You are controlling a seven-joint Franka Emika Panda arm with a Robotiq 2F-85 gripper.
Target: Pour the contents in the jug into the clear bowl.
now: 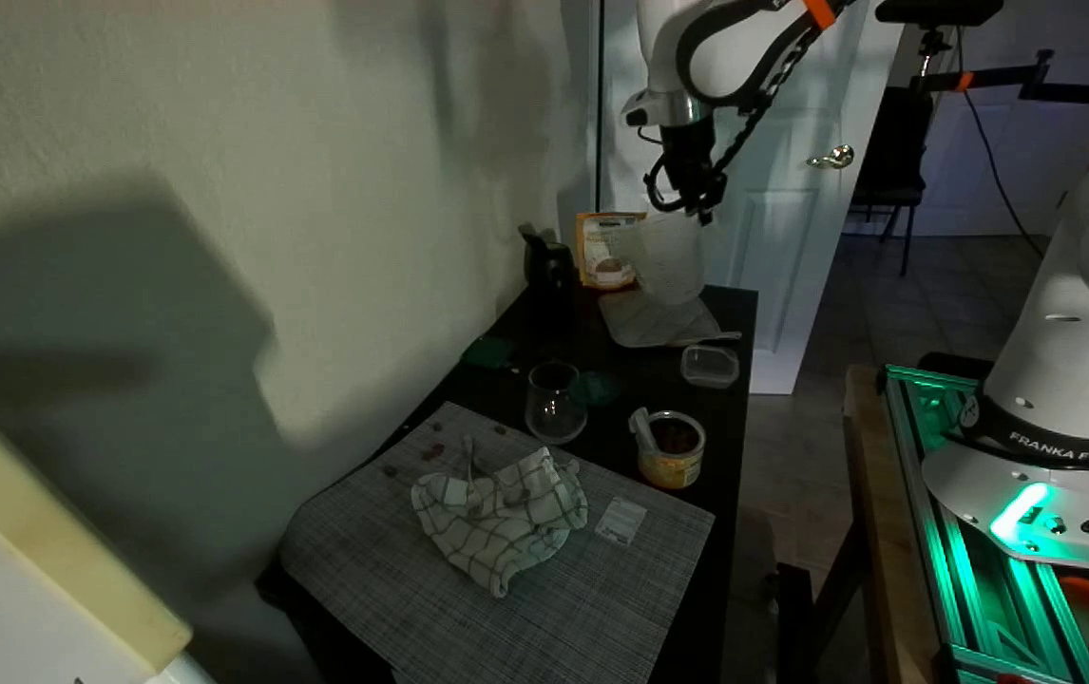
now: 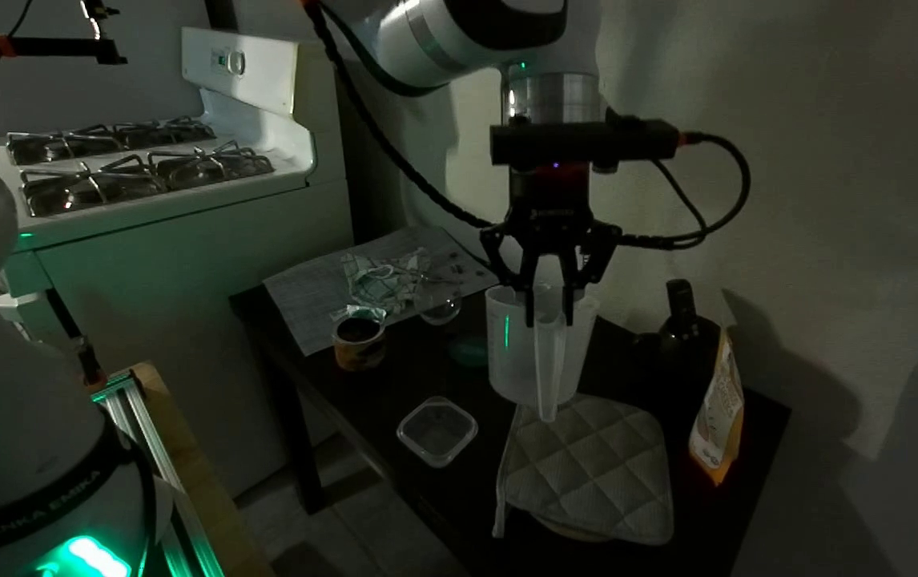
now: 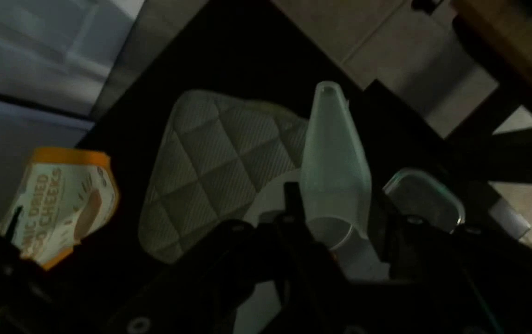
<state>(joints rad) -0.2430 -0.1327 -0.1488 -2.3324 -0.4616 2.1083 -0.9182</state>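
Translucent plastic shows pale in a dim room as a jug (image 2: pixel 515 357) hangs, mouth up, in the claw (image 2: pixel 549 320) of a white robot arm (image 1: pixel 663 47) above a dark table (image 1: pixel 725 418). The claw is clamped on the jug's handle (image 2: pixel 549 369), its fingers (image 2: pixel 529 308) pressed to either side. What the jug holds, I cannot make out. Below, on the tabletop, lies a quilted grey pot holder (image 2: pixel 595 473), and just beside that, across a bare strip, sits the clear bowl (image 2: pixel 436 433), low and see-through with rounded corners, near the table's edge. An orange-and-white pouch (image 2: pixel 719 417) stands on the other side of the pot holder, the word "DRIED" legible on its front; near it is a black vessel (image 1: pixel 549 271), too dark to name more closely. Farther along, a glass (image 1: pixel 556 408) stands near an open tin (image 1: pixel 673 467) with something pale leaning at its rim. Next to them, a crumpled checked cloth (image 1: pixel 506 532) lies on a grey woven placemat (image 1: pixel 601 598), a small pale card (image 1: pixel 620 521) beside it and a few reddish bits (image 1: pixel 432 452) scattered toward one edge of the mat. A white stove (image 2: pixel 203 240) stands by that end of the table, and a door (image 1: pixel 782 266) shows behind the opposite end. Across from the table, a green light (image 1: pixel 1020 508) glows on the arm's base (image 1: pixel 963 484), mounted on a metal frame (image 1: pixel 929 532).
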